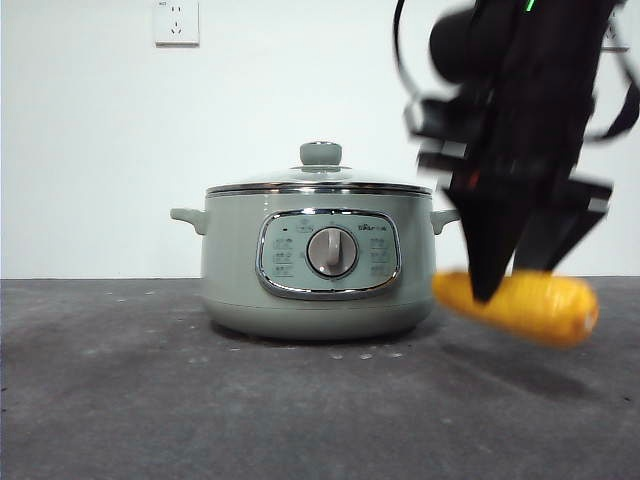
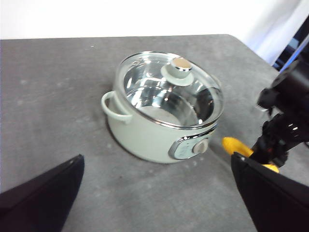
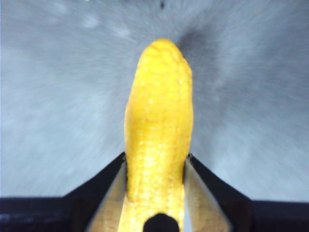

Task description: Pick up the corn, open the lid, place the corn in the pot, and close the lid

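Note:
The yellow-orange corn (image 1: 540,305) hangs tilted just above the table, to the right of the pot. My right gripper (image 1: 510,280) comes down from above and is shut on it. The right wrist view shows the corn (image 3: 158,130) clamped between the jaws of the right gripper (image 3: 155,193). The sage-green pot (image 1: 230,270) stands in the middle of the table. Its glass lid (image 1: 320,184) with the green knob is closed on it. My left gripper (image 2: 157,166) hovers open and holds nothing, looking down on the pot (image 2: 140,135), the lid (image 2: 169,92), the corn (image 2: 235,145) and the right gripper (image 2: 268,150).
The dark grey table (image 1: 150,400) runs to a white wall with a socket (image 1: 176,22). Past the pot, the table's corner (image 2: 236,41) shows in the left wrist view.

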You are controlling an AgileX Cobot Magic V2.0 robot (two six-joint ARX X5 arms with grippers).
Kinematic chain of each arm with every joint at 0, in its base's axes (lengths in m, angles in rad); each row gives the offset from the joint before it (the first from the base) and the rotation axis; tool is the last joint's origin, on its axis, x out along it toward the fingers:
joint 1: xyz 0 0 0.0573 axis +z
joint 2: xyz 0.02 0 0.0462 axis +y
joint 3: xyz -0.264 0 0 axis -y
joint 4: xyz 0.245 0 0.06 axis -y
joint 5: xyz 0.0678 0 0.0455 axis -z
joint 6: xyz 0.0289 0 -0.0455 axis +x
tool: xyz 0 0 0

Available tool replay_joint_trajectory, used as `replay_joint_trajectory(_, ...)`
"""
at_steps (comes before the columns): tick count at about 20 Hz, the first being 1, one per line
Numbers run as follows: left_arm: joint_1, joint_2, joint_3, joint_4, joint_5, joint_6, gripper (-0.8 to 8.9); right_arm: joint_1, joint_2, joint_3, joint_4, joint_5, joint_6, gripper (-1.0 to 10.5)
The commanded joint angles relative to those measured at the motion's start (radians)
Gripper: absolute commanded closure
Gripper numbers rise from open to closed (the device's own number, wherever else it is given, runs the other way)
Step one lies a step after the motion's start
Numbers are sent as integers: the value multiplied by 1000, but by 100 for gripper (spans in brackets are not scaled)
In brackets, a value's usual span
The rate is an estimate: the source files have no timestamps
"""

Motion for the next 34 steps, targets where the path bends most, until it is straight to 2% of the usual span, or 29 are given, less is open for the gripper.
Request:
replay_joint_trajectory(1,-5,19,4,43,33,0,247,2,-121,0,-48,-3,-15,959)
replay_joint_trajectory(6,-72,122,45,127,30,1,247,1,-423,2,-89,-3,-10,959)
replay_joint_trajectory(11,-217,347,198,186,18,27,247,1,-623,2,-156,-2,12,959)
replay_joint_trajectory(13,-284,458,273,209,-22,50,247,1,-669,2,-177,-2,17,959)
replay_joint_trajectory(18,-422,746,456,254,-201,111,247,1,-732,2,-217,-3,33,959)
replay_joint_trajectory(22,-483,938,569,303,-298,151,247,1,-759,2,-217,-3,53,959)
replay_joint_trajectory(28,-508,1112,613,407,-323,154,247,1,-796,2,-217,-3,73,959)
replay_joint_trajectory(34,-522,1204,613,434,-343,153,247,1,-796,2,-219,-3,72,959)
